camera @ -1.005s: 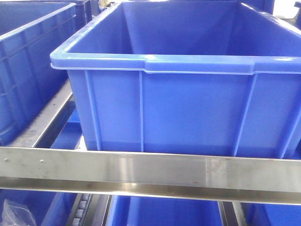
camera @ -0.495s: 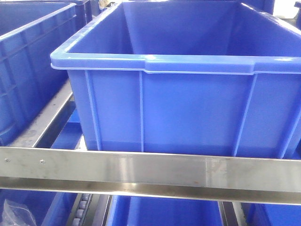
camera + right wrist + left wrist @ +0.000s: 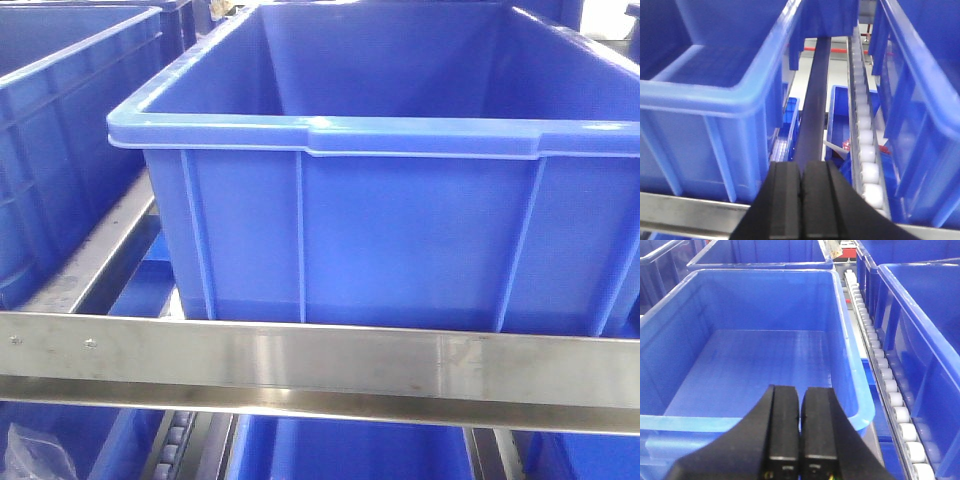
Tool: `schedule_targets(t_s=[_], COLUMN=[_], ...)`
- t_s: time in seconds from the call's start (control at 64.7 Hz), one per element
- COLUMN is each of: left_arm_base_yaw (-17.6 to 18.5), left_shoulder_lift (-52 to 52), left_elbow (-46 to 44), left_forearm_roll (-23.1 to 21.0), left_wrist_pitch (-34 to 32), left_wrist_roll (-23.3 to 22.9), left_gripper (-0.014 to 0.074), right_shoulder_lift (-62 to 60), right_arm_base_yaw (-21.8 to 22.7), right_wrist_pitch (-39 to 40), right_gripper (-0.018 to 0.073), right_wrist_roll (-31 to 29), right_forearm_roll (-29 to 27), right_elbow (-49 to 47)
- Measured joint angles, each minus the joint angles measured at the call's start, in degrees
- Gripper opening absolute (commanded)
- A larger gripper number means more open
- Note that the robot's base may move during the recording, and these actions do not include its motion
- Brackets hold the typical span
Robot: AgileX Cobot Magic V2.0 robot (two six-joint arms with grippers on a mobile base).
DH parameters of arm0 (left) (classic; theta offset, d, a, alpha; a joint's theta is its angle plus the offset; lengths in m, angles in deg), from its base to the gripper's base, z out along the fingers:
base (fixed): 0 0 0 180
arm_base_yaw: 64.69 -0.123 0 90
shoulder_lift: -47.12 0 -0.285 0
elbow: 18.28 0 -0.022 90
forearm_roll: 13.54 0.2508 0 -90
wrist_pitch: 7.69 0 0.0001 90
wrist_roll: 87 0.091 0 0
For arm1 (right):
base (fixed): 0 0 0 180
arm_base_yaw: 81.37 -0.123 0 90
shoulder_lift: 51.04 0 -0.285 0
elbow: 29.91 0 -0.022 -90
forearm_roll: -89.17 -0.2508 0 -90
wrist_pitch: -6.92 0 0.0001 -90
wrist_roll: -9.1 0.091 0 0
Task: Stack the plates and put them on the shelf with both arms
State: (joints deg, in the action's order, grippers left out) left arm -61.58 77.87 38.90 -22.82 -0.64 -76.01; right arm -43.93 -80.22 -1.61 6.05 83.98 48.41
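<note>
Both grippers closed and empty over blue bins; no plate is seen in any view.

The left gripper (image 3: 799,410) is held above the near rim of a blue bin (image 3: 852,390), its two black fingers (image 3: 784,425) pressed together with nothing between them. A roller track (image 3: 880,365) is seen just right of that bin. The right gripper (image 3: 802,195) is likewise clenched on nothing, positioned over a steel rail (image 3: 680,207) and a dark beam (image 3: 815,100) between two bins, beside a line of white rollers (image 3: 865,145). In the front view, a large bin (image 3: 380,230) is seated behind a steel shelf rail (image 3: 320,365).
</note>
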Motion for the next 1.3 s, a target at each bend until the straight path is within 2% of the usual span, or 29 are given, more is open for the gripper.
schedule_targets(t_s=[0.943,1.113,1.299], left_arm_base_yaw=[0.0,-0.68,-0.93], left_shoulder_lift=[0.0,-1.51,-9.91], left_elbow=[0.0,2.52,9.26], left_forearm_roll=[0.0,4.01,6.15], left_wrist_pitch=[0.0,-4.48,-5.92], left_wrist_roll=[0.0,0.08,0.08], left_gripper=[0.0082,0.0082,0.0082], right_shoulder_lift=[0.0,0.0,0.0], right_arm_base_yaw=[0.0,0.0,0.0], right_wrist_pitch=[1.18,1.18,1.18], right_gripper=[0.0055,0.0055,0.0055], right_wrist_roll=[0.86,0.86,0.86], right_forearm_roll=[0.38,0.38,0.38], right_elbow=[0.5,0.5,0.5])
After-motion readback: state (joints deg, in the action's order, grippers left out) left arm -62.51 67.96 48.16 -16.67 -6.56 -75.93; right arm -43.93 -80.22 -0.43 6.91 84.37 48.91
